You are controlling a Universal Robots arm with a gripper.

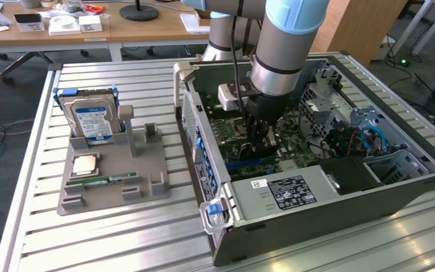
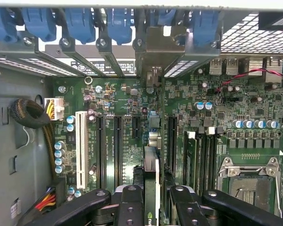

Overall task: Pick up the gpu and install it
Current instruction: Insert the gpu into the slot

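The gpu point(image 2: 151, 172) stands on edge between my fingers, seen from above as a thin dark card. Its silver bracket point(image 2: 154, 52) reaches the row of rear slot covers with blue latches. My gripper point(image 2: 151, 200) is shut on the card, with one black finger point(image 2: 131, 207) on each side. The card hangs just over the green motherboard point(image 2: 127, 101), in line with the black expansion slots point(image 2: 118, 141). I cannot tell whether it touches a slot. In the exterior view my gripper point(image 1: 259, 141) reaches down into the open computer case point(image 1: 399, 192).
A white slot point(image 2: 81, 150) and an empty CPU socket point(image 2: 247, 181) flank the card. On the exterior view's left, a grey fixture point(image 1: 153, 195) holds a blue-labelled hard drive point(image 1: 93, 116), a CPU point(image 1: 86, 164) and a RAM stick point(image 1: 108, 180). The power supply point(image 1: 285, 192) fills the case's near end.
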